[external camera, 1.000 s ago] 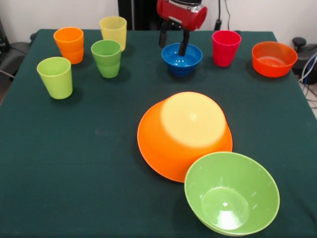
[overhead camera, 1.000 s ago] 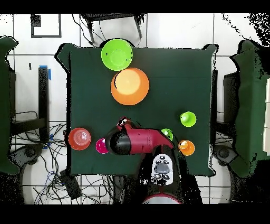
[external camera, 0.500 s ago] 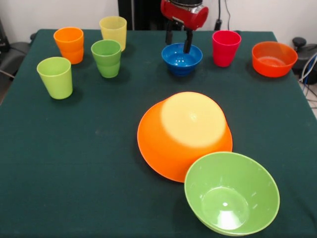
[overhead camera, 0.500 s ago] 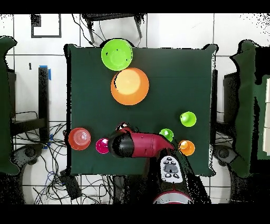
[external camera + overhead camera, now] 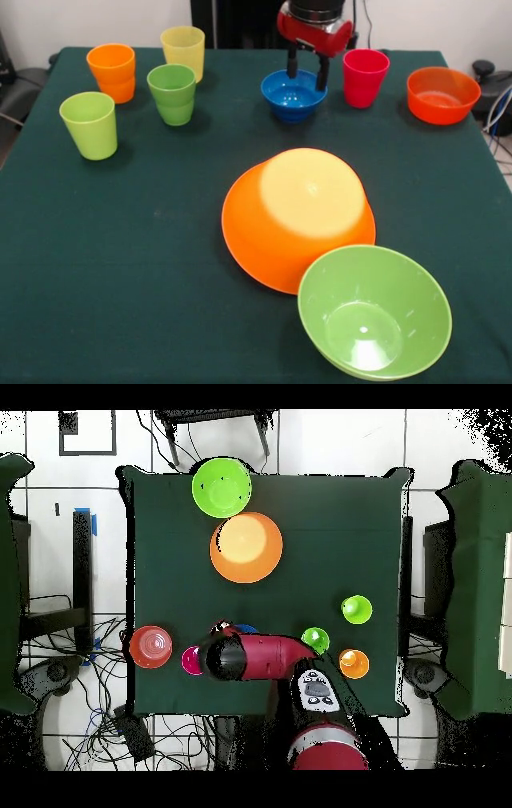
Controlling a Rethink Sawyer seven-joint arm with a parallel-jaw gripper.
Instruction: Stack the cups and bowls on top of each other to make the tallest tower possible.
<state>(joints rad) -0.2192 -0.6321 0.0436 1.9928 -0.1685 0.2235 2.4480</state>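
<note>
Gripper (image 5: 307, 71) spread wide over the small blue bowl (image 5: 293, 96), top centre
Every cup and bowl looks empty; the large orange bowl (image 5: 298, 218) lies upside down mid-desk, light green bowl (image 5: 374, 312) touching it

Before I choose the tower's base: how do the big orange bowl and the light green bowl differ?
The orange bowl lies upside down, pale bottom up; the light green bowl sits upright, open to the top. The orange bowl is wider than the green bowl. The orange bowl is mid-table; the green bowl is nearer the table's edge, overlapping its rim in the front view. Both are round, glossy plastic.
</note>
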